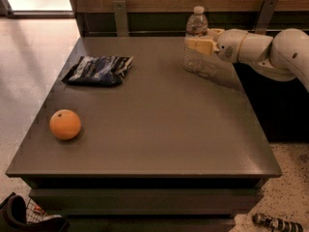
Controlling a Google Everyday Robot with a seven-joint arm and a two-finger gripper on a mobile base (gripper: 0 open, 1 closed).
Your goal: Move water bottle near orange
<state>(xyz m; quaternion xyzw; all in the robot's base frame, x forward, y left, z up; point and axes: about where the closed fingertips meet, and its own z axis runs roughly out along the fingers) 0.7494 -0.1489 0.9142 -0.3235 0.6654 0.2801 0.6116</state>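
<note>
The water bottle (196,33), clear and ribbed with a white cap, stands upright at the far right of the table. My gripper (199,45) reaches in from the right and sits at the bottle's middle, with its tan front part across the bottle's body. The orange (65,124) lies near the table's front left, far from the bottle and the gripper.
A flat dark blue-and-white snack bag (98,70) lies at the back left of the grey table (159,144). A wooden wall with metal brackets (120,16) runs behind the table. A dark object (277,223) lies on the floor at the front right.
</note>
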